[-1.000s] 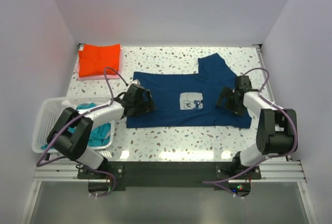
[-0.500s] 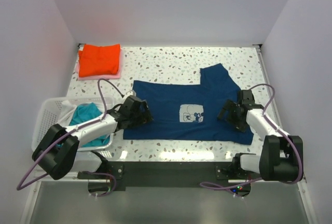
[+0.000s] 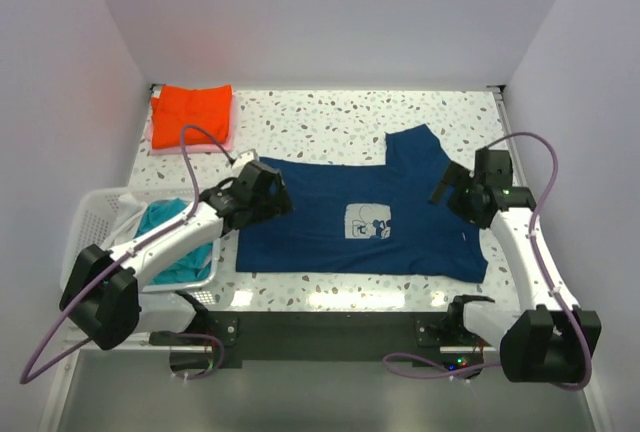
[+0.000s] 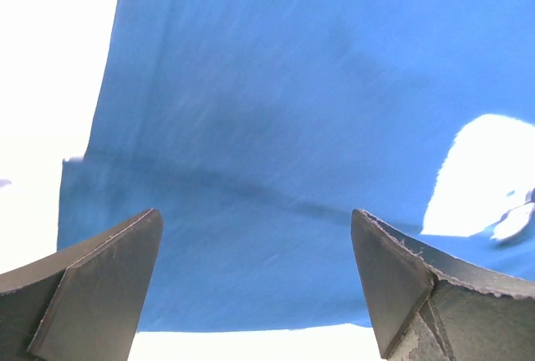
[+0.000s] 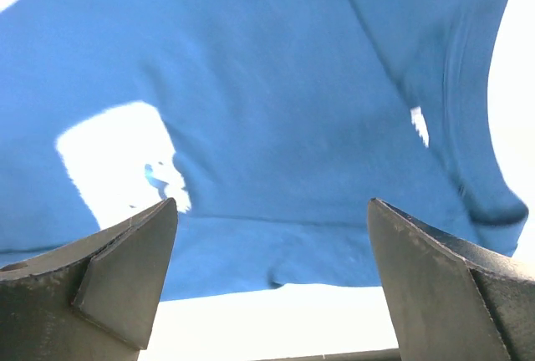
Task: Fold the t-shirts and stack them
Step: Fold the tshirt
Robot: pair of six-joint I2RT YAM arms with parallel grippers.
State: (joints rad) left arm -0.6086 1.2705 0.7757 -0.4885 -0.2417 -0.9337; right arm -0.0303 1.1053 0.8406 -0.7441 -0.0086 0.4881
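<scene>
A navy t-shirt (image 3: 340,242) with a pale square print (image 3: 367,222) lies spread flat across the middle of the table, one sleeve (image 3: 415,147) pointing to the far side. My left gripper (image 3: 272,199) hovers open over its left part, with blue cloth (image 4: 276,110) under the jaws and nothing between them. My right gripper (image 3: 455,192) hovers open over the right part, above the cloth (image 5: 276,85) near its edge. A folded orange-red t-shirt (image 3: 192,114) lies on a pink one (image 3: 190,145) at the far left. A teal t-shirt (image 3: 165,224) sits in the basket.
The white slatted basket (image 3: 88,227) stands at the near left, beside the left arm. White walls close in the table on three sides. The speckled tabletop (image 3: 320,117) shows bare behind the navy shirt.
The navy shirt has slid toward the near edge. Both grippers then rose, the right one higher. Both stayed open.
</scene>
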